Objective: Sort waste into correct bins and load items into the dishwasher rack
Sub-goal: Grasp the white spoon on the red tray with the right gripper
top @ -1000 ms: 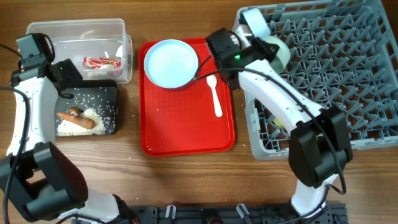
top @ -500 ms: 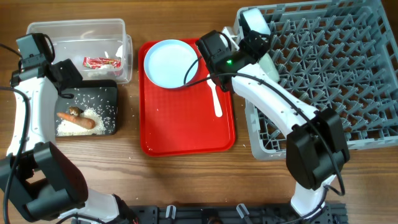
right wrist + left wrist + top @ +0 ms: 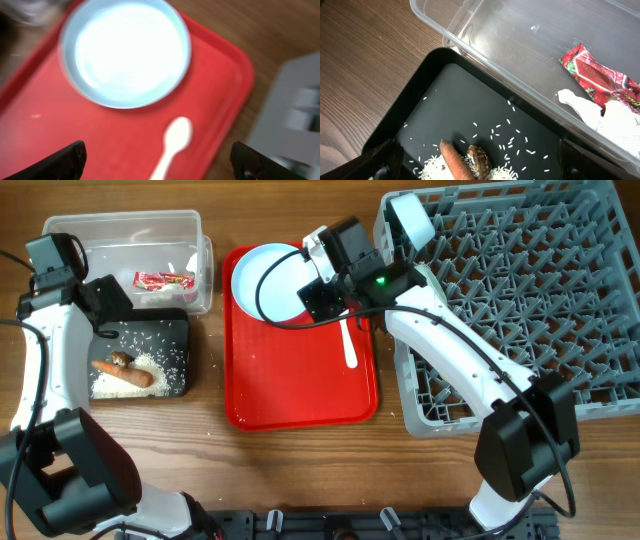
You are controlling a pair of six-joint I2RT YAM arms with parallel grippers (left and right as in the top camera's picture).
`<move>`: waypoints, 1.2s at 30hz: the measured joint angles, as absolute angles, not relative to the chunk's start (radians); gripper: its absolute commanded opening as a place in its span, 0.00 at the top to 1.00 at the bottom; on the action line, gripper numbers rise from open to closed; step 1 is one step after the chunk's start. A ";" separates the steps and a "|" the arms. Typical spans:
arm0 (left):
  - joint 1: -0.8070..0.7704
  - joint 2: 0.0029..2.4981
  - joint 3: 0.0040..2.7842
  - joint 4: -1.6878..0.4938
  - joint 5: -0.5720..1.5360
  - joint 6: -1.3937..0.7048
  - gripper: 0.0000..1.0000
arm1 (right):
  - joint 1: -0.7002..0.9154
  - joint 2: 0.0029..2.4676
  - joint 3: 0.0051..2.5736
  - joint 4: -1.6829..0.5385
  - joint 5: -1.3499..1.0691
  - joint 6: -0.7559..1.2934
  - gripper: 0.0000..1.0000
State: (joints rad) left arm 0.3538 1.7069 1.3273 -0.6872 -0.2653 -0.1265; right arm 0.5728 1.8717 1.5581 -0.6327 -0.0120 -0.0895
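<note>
My right gripper [image 3: 330,290] [image 3: 160,162] hangs open and empty over the red tray, above the white spoon [image 3: 347,345] [image 3: 172,142] and beside the light blue plate [image 3: 272,280] [image 3: 125,52]. A light blue bowl [image 3: 410,220] stands in the grey dishwasher rack [image 3: 520,300] at its left corner. My left gripper [image 3: 108,312] [image 3: 480,165] is open over the black tray [image 3: 175,330] [image 3: 445,100], which holds the orange stick [image 3: 122,375] [image 3: 457,162], the brown lump [image 3: 122,359] [image 3: 480,159] and rice [image 3: 150,365]. The red-and-white wrapper [image 3: 163,280] [image 3: 600,77] lies in the clear tub [image 3: 120,230] [image 3: 520,40].
The red serving tray [image 3: 300,390] [image 3: 75,130] lies between the bins and the rack. White glare shows beside the wrapper in the tub. Bare wooden table [image 3: 300,470] runs along the front. My right arm reaches across the rack's left edge.
My right gripper has opened and swung left from the rack's left corner to above the red tray. The left arm has not moved.
</note>
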 measured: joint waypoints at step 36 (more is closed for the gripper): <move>0.354 1.707 1.327 -0.687 -0.265 -0.126 0.00 | 0.442 2.168 1.556 -0.575 -0.052 0.527 0.51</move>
State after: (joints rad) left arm 0.3538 1.7069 1.3273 -0.6872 -0.2653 -0.1265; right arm 0.4423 2.1681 1.5562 -0.5751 -0.0517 0.5266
